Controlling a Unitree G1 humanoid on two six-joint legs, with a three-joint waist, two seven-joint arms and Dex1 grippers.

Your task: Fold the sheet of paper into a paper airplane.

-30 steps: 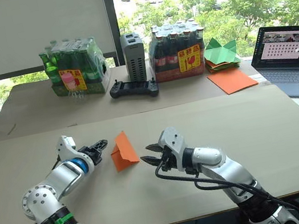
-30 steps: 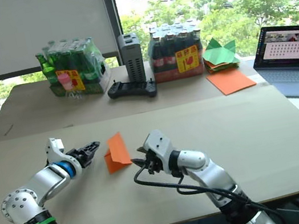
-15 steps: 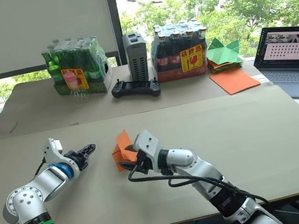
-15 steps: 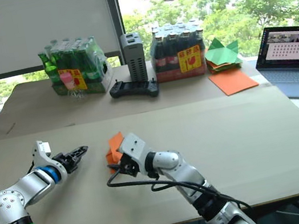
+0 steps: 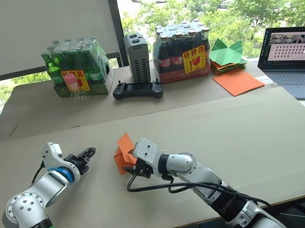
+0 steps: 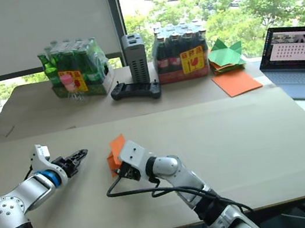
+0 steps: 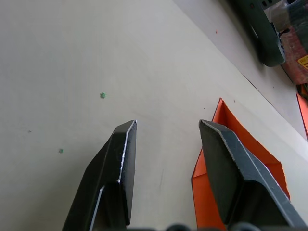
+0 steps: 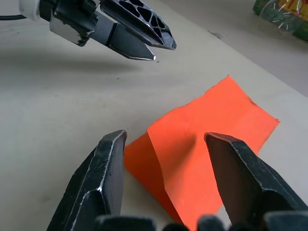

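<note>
- Currently: sheet of paper lying on tan cardboard tabletop, partly folded, one flap raised along a crease.
- Right gripper spread wide, fingers straddling the near edge, not touching as far as can be judged.
- Left gripper also spread, near the sheet's left side, holding nothing.
- Thin, light, floppy; likely to slide on the smooth board and tear or crumple if pinched hard.
- Best hold: the raised flap's free edge, with the other side pinned flat.
- Matte orange, sharp creases, slightly ragged corner.
</note>
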